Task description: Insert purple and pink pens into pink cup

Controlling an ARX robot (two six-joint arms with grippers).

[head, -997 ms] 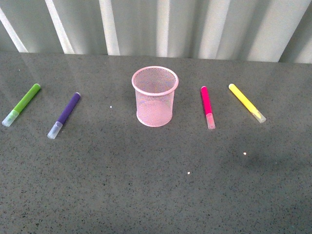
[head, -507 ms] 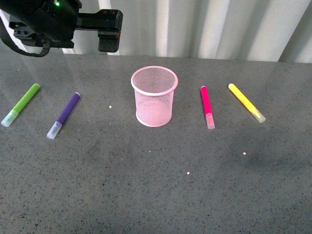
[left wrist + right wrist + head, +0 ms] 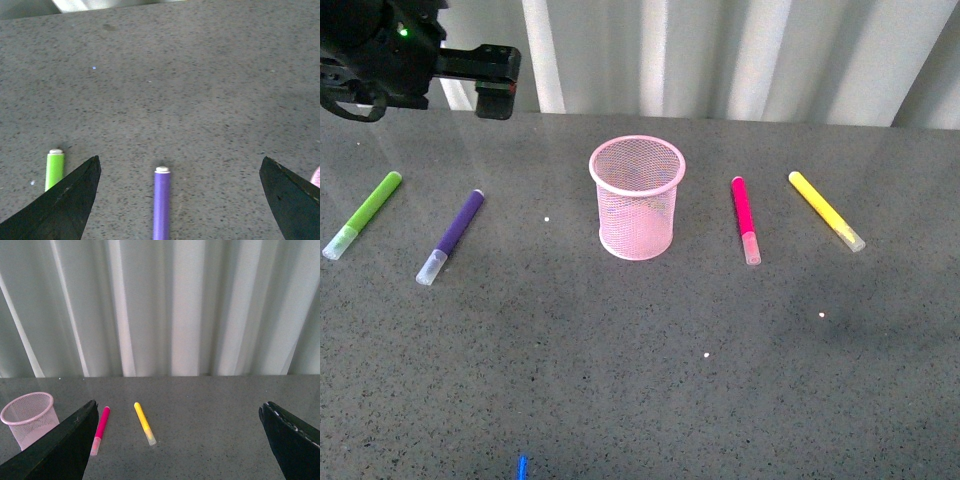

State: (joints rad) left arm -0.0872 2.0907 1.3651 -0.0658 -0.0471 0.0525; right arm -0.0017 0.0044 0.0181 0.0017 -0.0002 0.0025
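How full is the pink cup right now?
Empty: the pink cup stands upright, while the purple pen and pink pen lie on the table either side.

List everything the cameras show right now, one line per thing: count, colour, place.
pink cup: one, light pink mesh, upright mid-table, no pen in it.
purple pen: one, purple with a clear cap, lying left of the cup.
pink pen: one, magenta with a clear cap, lying right of the cup.
green marker: one, lime green, lying far left, beyond the purple pen.
yellow marker: one, yellow, lying far right, beyond the pink pen.
blue object: one, blue, at the front view's bottom edge; too small to identify.
table: one, dark grey speckled.
backdrop: one, pale ribbed, behind the table.
left gripper: one, black, open, raised over the table's left side.
right gripper: one, black, open, seen only in its wrist view.
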